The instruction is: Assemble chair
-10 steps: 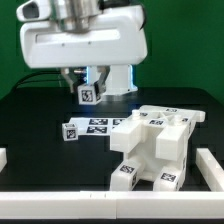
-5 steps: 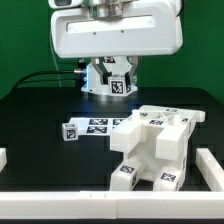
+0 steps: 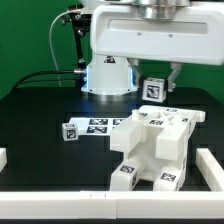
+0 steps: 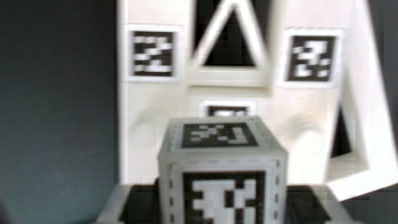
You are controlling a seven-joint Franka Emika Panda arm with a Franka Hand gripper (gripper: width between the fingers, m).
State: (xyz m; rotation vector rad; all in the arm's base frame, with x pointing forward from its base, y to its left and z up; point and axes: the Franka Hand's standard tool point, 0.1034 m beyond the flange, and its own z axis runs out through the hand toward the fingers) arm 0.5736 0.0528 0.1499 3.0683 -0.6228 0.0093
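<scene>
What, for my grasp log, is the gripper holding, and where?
A small tagged white block, pinched across its sides by the gripper; finger contact is hidden.

A part-built chair point(image 3: 155, 142) is set on the worktop point(image 3: 35, 115), toward the exterior view's right. The marker board point(image 3: 100, 126) is laid flat just beside it, on the exterior view's left, and a small cube point(image 3: 70, 131) is placed at the board's outer end. A block point(image 3: 153, 89) is held in the hand point(image 3: 155, 84) above the chair's rear part, apart from it. The arm's base point(image 3: 107, 78) is seen behind the board. Low rails point(image 3: 100, 198) are fixed along the worktop's front and side edges.
</scene>
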